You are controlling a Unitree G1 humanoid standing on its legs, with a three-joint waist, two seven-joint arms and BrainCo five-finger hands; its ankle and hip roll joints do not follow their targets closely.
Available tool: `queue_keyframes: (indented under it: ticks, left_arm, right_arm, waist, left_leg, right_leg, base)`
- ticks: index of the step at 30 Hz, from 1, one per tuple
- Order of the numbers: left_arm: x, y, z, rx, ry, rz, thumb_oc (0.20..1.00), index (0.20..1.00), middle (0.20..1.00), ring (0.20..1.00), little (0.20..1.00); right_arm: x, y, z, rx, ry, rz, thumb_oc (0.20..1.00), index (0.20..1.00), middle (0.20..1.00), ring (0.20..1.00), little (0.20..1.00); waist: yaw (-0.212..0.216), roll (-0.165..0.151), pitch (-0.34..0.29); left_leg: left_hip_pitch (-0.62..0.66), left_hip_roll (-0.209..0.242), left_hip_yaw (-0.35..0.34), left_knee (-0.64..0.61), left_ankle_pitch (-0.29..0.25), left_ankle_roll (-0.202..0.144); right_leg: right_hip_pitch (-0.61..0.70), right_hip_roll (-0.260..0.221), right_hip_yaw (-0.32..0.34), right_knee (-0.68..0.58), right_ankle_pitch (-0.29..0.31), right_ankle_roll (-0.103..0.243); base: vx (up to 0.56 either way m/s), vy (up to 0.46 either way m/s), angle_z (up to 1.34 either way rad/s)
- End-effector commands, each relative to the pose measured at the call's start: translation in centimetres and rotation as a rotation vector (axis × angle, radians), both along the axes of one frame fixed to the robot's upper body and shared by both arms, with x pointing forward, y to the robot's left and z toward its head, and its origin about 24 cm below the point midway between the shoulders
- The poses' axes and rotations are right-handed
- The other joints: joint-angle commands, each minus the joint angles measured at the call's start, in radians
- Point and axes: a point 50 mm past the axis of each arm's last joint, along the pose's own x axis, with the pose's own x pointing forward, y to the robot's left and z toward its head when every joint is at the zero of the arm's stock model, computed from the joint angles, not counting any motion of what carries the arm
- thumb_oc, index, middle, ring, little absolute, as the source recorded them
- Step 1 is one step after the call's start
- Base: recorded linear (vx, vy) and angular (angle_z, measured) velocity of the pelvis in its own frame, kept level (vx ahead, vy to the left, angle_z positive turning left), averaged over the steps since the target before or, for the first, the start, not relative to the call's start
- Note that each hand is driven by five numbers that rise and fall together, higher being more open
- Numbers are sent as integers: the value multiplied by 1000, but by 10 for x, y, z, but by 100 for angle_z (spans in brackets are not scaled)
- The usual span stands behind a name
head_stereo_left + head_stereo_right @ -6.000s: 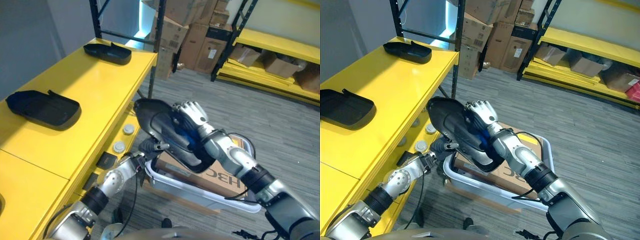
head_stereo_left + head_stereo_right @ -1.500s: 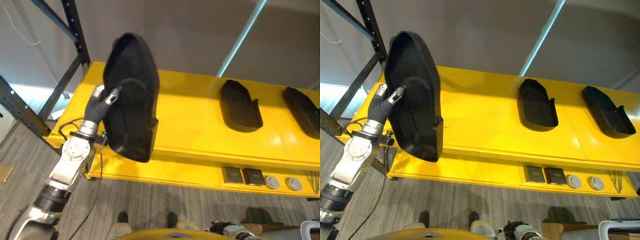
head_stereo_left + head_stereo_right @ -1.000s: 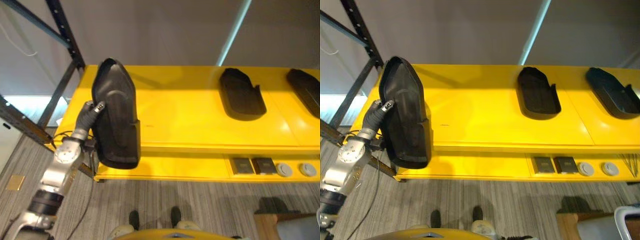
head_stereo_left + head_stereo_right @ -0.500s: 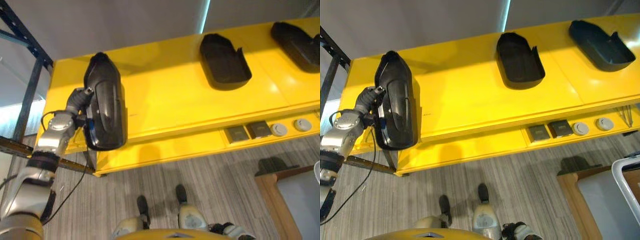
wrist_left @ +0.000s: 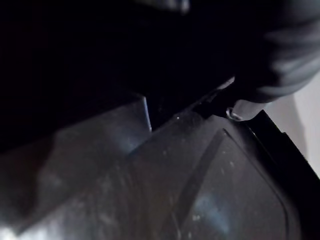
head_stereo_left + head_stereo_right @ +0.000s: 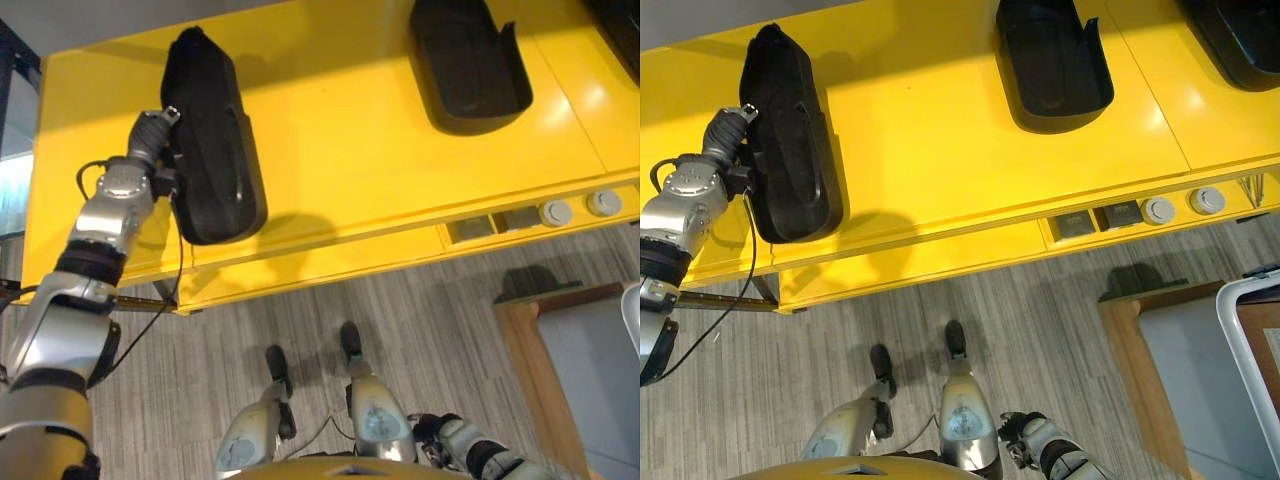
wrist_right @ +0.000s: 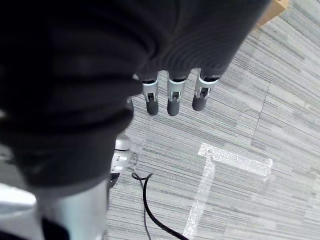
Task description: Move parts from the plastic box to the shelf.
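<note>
A long black moulded part [image 6: 212, 140] lies on the yellow shelf [image 6: 340, 150] near its left end, its near tip at the shelf's front edge. My left hand [image 6: 150, 138] is at the part's left rim, fingers curled onto it. The left wrist view has the part's dark inner surface [image 5: 200, 190] very close. Two more black parts rest further right on the shelf, one in the middle [image 6: 1052, 60] and one at the far right [image 6: 1240, 40]. My right hand [image 7: 172, 97] hangs over the floor with straight fingers, holding nothing.
The white plastic box's rim [image 6: 1248, 330] shows at the right edge, on a wooden base [image 6: 1140, 380]. Dark square boxes and round white discs sit on the lower shelf. Grey carpet with a tape mark [image 7: 235, 160] lies below.
The view has tilted down and shifted. My left hand has brought the black part from upright in front of the shelf down flat onto its left end.
</note>
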Motion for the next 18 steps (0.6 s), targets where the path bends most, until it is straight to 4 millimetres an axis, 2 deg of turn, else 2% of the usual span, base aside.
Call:
queue_keyframes:
  ticks: [1,3,5,6,7,12,15,18]
  left_arm:
    - [3,19,27,147,-29,121,200,200,200,200,200]
    - [3,19,28,172,-25,125,200,200,200,200,200]
    - [3,21,30,270,2,115,200,200,200,200,200]
    - [3,21,31,290,8,119,338,338,338,338,338]
    - [3,23,34,348,29,119,1000,1000,1000,1000,1000]
    - [2,27,35,352,36,158,1000,1000,1000,1000,1000]
    - [2,30,31,392,62,197,1000,1000,1000,1000,1000]
    - [3,28,25,350,75,231,1000,1000,1000,1000,1000]
  right_arm:
    - [23,-21,13,-61,-93,-77,1000,1000,1000,1000,1000]
    - [23,-22,13,-57,-81,-80,1000,1000,1000,1000,1000]
    - [21,-26,13,-56,-80,-97,1000,1000,1000,1000,1000]
    - [23,-27,14,-58,-87,-102,1000,1000,1000,1000,1000]
    - [24,-29,16,-55,-101,-119,1000,1000,1000,1000,1000]
    - [16,-31,12,-28,-44,-143,1000,1000,1000,1000,1000]
    - [5,-27,7,-4,8,-159,1000,1000,1000,1000,1000]
    - [-2,-24,3,8,22,-180,1000,1000,1000,1000,1000]
  waist:
    - [-15,30,-9]
    - [-15,31,-6]
    - [-15,33,3]
    - [-14,33,3]
    - [-13,35,3]
    - [-15,37,-8]
    - [-13,35,-29]
    - [-9,29,-53]
  left_leg:
    - [1,28,2,0,-16,-30]
    - [-1,29,2,0,-15,-32]
    - [0,32,4,0,-14,-34]
    - [1,32,5,0,-13,-35]
    - [1,36,7,0,-13,-38]
    - [14,38,9,0,-13,-40]
    - [32,38,11,0,-16,-40]
    - [46,39,14,0,-19,-39]
  right_leg:
    - [-17,21,49,14,-27,17]
    - [-19,22,49,14,-27,17]
    - [-17,24,47,14,-28,16]
    - [-15,24,46,14,-28,16]
    - [-13,25,44,12,-30,16]
    - [0,28,42,11,-34,16]
    - [20,28,39,9,-37,17]
    - [38,30,34,6,-41,17]
  base:
    - [-32,-12,-3]
    - [-20,-17,-5]
    - [-18,-31,-3]
    - [-20,-30,0]
    - [0,0,0]
    - [8,-1,0]
    - [49,-25,0]
    - [29,-38,1]
